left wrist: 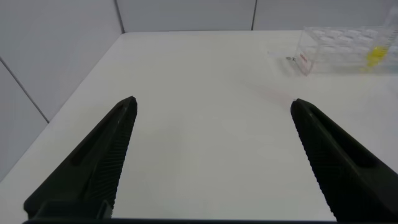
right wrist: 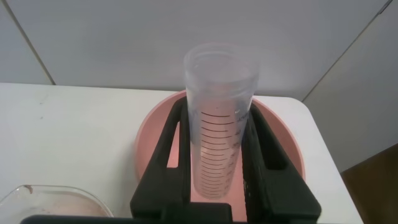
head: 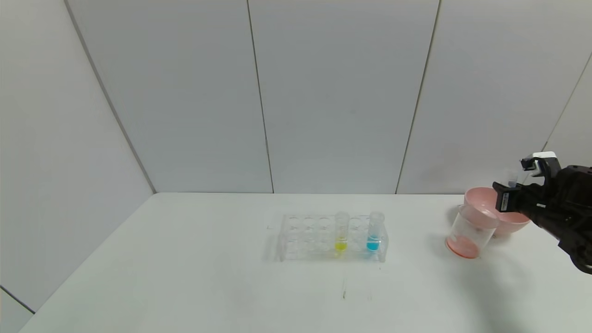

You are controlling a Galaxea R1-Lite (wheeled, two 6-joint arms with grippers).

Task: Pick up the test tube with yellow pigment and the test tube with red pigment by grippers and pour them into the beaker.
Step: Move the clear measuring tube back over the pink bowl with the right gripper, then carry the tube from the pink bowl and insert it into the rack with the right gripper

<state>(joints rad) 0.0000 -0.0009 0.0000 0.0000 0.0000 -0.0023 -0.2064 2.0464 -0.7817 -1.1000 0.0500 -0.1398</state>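
My right gripper [head: 512, 186] [right wrist: 217, 111] is opening to let go of the test tube with red pigment [right wrist: 219, 124] [head: 511, 177], a clear graduated tube in which no liquid shows. It has the tube over the pink bowl, just right of the beaker [head: 471, 229]. The beaker stands on the table with orange-red liquid in its bottom; its rim shows in the right wrist view [right wrist: 50, 198]. The test tube with yellow pigment [head: 341, 231] [left wrist: 375, 55] stands upright in the clear rack [head: 300, 233]. My left gripper [left wrist: 213, 104] is open and empty over bare table, well away from the rack [left wrist: 329, 50].
A tube with blue liquid [head: 373, 233] stands in the rack two holes right of the yellow one. The pink bowl [head: 481, 198] [right wrist: 155, 146] sits behind the beaker near the table's right edge. Grey wall panels close the back.
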